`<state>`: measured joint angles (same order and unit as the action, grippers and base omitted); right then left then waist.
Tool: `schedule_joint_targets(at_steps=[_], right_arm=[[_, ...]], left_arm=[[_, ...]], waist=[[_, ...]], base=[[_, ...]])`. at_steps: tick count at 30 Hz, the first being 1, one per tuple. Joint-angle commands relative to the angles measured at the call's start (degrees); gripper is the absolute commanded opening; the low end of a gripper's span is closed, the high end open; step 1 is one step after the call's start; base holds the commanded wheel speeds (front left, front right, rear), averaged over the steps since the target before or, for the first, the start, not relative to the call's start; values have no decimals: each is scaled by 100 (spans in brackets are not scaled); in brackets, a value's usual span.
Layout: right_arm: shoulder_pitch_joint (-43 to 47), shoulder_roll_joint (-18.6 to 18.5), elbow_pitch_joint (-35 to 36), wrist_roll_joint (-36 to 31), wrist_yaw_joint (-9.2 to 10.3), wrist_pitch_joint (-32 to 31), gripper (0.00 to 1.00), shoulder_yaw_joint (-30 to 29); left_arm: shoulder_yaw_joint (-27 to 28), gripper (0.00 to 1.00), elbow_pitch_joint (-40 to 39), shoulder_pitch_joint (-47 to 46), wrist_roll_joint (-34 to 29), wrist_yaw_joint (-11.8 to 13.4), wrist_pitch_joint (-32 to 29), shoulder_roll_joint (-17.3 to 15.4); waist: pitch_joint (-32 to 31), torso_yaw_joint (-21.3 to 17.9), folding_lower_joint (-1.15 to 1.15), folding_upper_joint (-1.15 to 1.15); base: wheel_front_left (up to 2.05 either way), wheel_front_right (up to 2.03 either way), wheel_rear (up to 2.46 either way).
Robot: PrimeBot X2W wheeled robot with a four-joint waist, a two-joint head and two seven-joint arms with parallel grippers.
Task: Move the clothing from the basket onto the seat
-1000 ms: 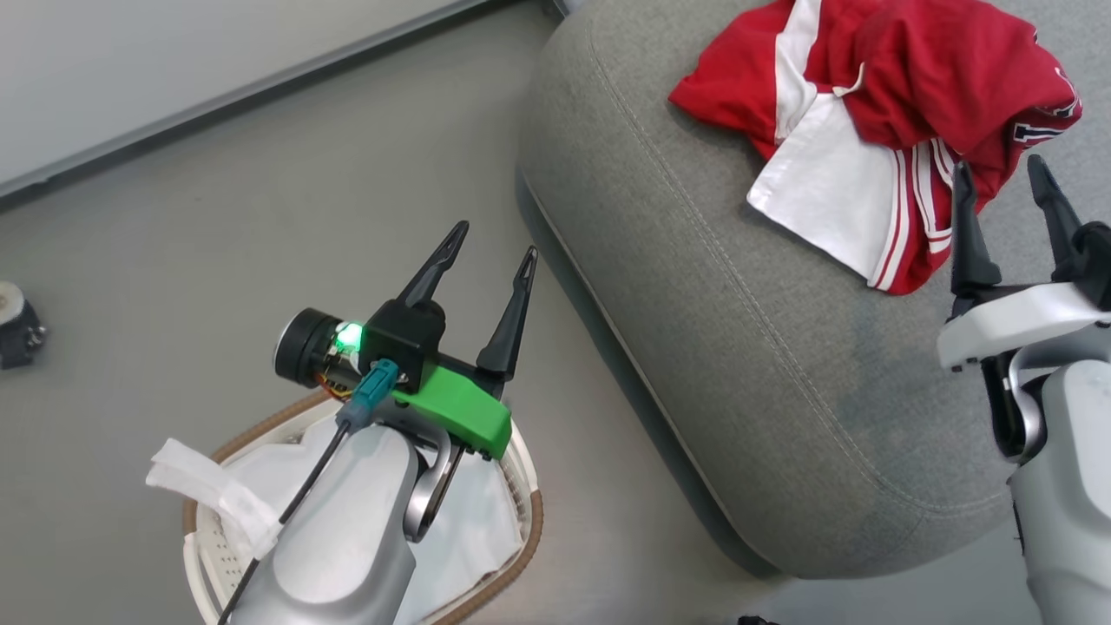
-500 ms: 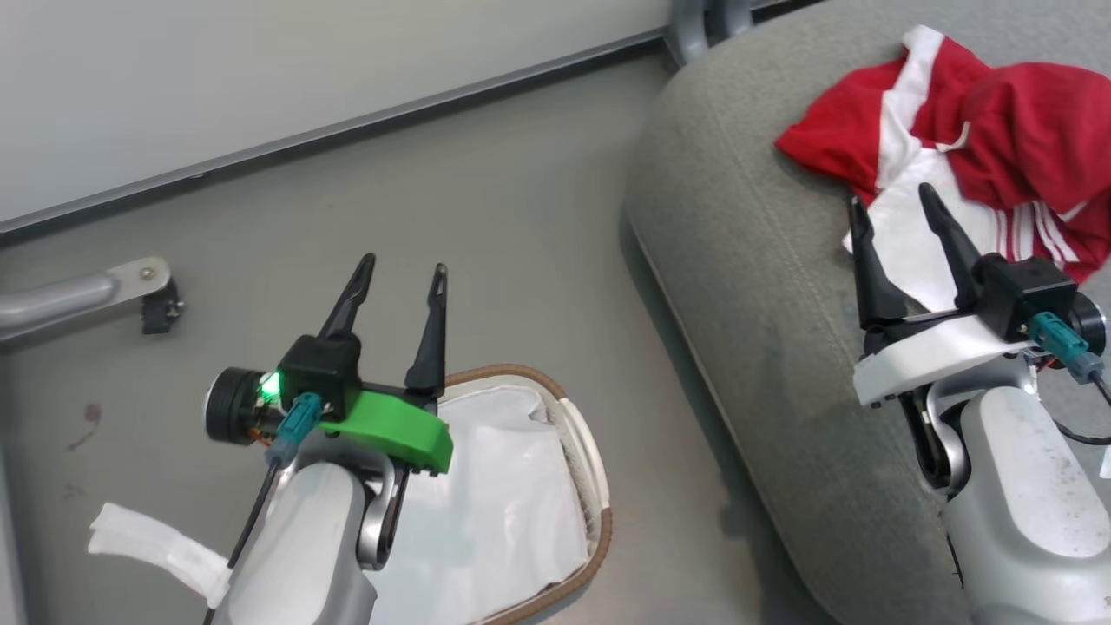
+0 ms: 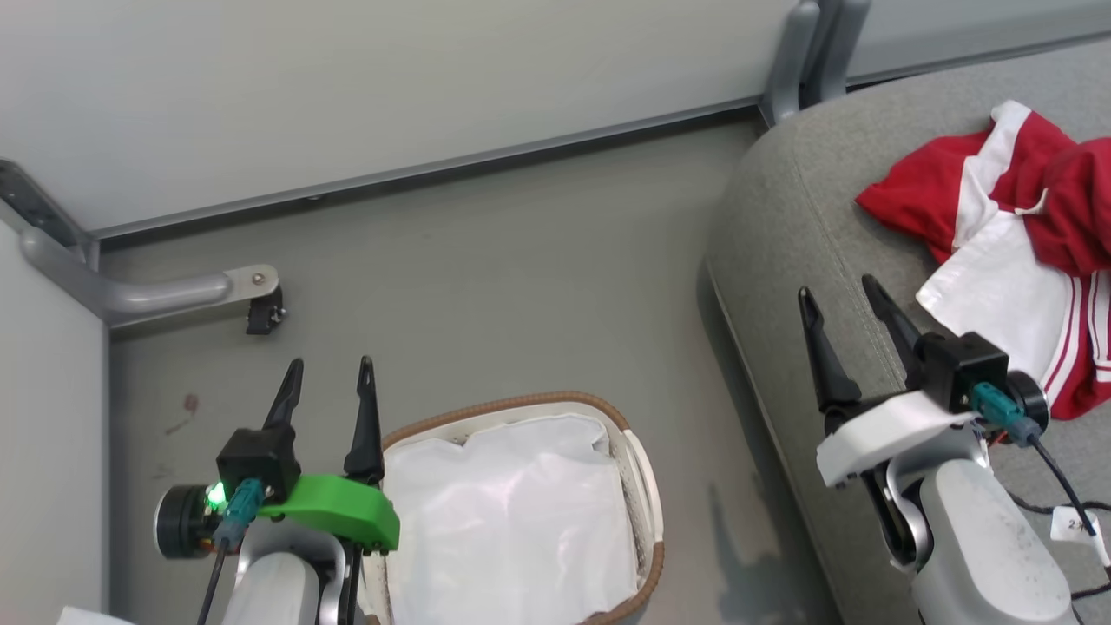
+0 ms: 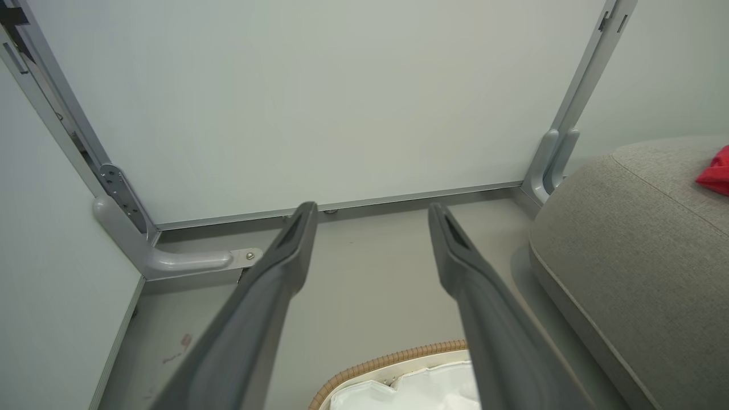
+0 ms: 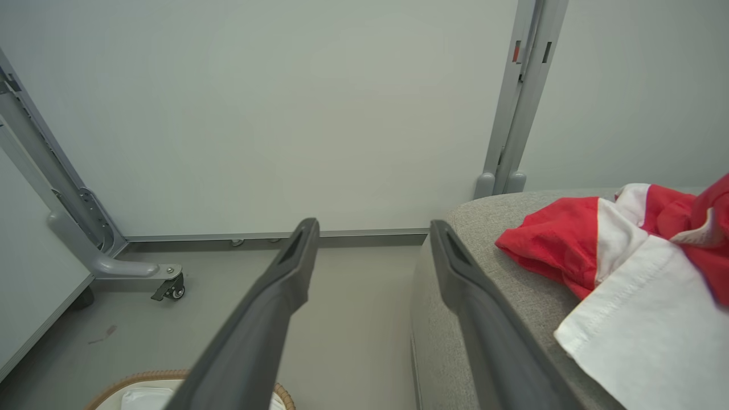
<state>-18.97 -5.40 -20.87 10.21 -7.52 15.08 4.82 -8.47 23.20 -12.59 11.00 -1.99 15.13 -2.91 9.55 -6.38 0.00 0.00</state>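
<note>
One short piece of writing could be partly made out. In the head view a small white tag (image 3: pixel 1076 526) hung on the black cable (image 3: pixel 1052 476) that ran down beside the right forearm (image 3: pixel 989 564), seen against the grey seat (image 3: pixel 781 260). The tag carried a short dark marking that began with what looked like a "2"; the rest was too small to read. In the right wrist view a small red mark (image 5: pixel 515 52) sat high on the grey upright post (image 5: pixel 527 114), too small to tell whether it bore any letters.
</note>
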Motion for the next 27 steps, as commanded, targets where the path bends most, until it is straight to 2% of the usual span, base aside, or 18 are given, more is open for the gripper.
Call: schedule_joint_targets(at_steps=[1,15,24,25,27], right_arm=[[154,-6,-28,9,6,11,100,-3],[858,35,-110,-9,6,11,100,-60],[1000,66,-148,-16,6,11,100,-60],[924,84,-138,0,0,0,0,-51],[949,107,-228,13,-1,-8,0,-49]], left_arm=[[61,100,-3,144,62,42,2,-3],[415,100,-151,927,154,66,2,-4],[435,100,-143,1180,504,-139,2,-4],[432,0,-138,1095,493,-113,-1,4],[435,0,-33,1099,509,-112,-10,13]], waist=[[-202,181,0,0],[-645,346,0,0],[-774,361,0,0],[-774,361,0,0],[-776,362,0,0]], base=[[0,0,0],[0,0,0],[0,0,0],[0,0,0],[0,0,0]])
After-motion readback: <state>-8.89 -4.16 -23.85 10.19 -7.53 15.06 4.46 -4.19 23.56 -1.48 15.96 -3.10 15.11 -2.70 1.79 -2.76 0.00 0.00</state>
